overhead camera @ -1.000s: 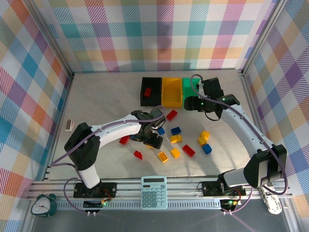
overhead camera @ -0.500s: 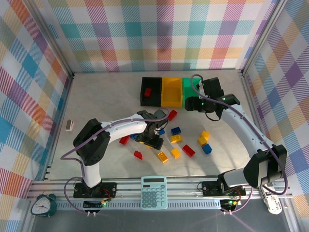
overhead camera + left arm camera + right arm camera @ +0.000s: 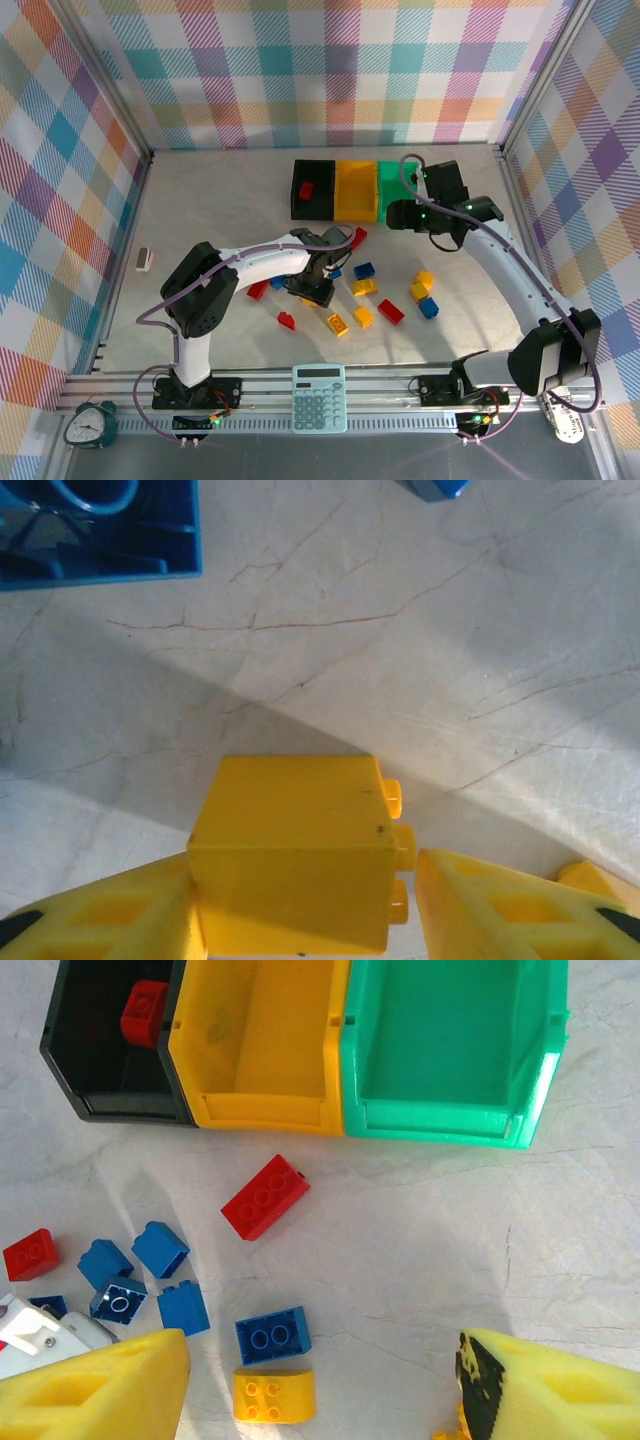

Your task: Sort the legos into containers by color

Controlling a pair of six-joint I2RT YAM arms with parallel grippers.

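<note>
The left gripper (image 3: 318, 288) is hanging low among the legos (image 3: 364, 287) that are lying scattered across the middle of the surface (image 3: 220, 210). The right gripper (image 3: 397, 214) is hovering at the near edge of the green bin (image 3: 388, 175). The black bin (image 3: 313, 213) is holding one red brick (image 3: 307, 189), and the yellow bin (image 3: 355, 214) is sitting between the other two.
</note>
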